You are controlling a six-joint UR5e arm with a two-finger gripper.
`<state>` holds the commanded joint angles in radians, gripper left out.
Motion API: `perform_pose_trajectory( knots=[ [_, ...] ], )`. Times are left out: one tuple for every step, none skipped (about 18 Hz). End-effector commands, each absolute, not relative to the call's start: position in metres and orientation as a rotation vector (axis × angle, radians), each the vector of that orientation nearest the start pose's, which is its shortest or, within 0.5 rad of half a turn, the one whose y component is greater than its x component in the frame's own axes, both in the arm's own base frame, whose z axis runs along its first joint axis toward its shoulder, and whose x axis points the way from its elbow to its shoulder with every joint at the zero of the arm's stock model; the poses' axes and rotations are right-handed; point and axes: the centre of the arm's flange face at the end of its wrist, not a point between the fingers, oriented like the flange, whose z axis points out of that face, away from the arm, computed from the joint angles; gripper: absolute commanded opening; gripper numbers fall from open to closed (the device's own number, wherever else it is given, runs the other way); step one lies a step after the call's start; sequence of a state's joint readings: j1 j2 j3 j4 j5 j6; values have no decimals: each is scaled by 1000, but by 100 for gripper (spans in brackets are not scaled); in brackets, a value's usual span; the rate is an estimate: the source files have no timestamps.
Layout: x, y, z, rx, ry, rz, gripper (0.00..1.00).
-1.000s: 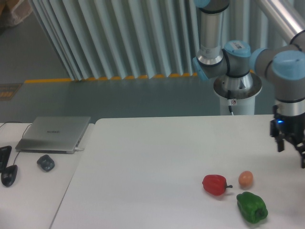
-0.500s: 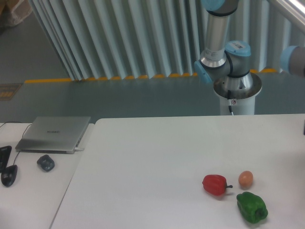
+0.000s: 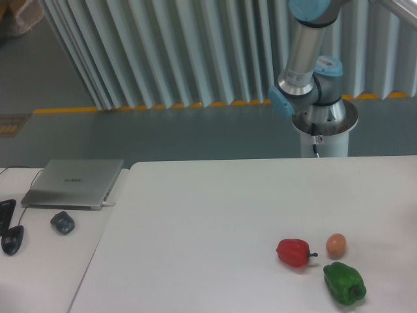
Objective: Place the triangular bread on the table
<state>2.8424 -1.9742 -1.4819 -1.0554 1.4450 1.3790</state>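
The triangular bread is out of view in this frame. My gripper is also out of view, past the right edge; only the arm's base (image 3: 324, 120) and its upright grey link (image 3: 305, 42) show behind the table. The large white table (image 3: 195, 222) fills the lower part of the view.
A red pepper (image 3: 294, 252), a small tan-orange ball (image 3: 335, 245) and a green pepper (image 3: 344, 283) lie together at the table's front right. On the smaller desk to the left sit a grey laptop (image 3: 73, 182), a mouse (image 3: 62, 222) and a black device (image 3: 9, 231).
The gripper, seen at the right edge above the table a second ago, has moved out of the frame to the right. The upright arm link has tilted. The peppers and ball are unmoved.
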Motion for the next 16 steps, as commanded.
perform_pose_trajectory(
  knots=[
    [-587, 332, 355, -2956, 175, 245, 100],
    [-589, 331, 355, -2956, 176, 250, 100],
    [-591, 327, 354, -2956, 169, 253, 100],
    [-596, 324, 356, -2955, 156, 262, 100],
    [-599, 324, 358, -2952, 161, 276, 100],
    [-601, 325, 359, -2945, 178, 305, 100],
    [-605, 324, 351, -2947, 187, 311, 100],
    [-611, 317, 350, -2950, 169, 310, 100],
    [-615, 309, 347, -2954, 151, 306, 100],
    [-617, 308, 345, -2955, 146, 302, 100],
    [-619, 305, 342, -2959, 146, 299, 100],
    [-621, 302, 341, -2962, 154, 299, 100],
    [-623, 297, 338, -2965, 154, 293, 100],
    [-625, 295, 336, -2966, 154, 289, 100],
    [-626, 292, 332, -2970, 149, 279, 100],
    [-626, 288, 329, -2972, 139, 268, 100]
  ],
)
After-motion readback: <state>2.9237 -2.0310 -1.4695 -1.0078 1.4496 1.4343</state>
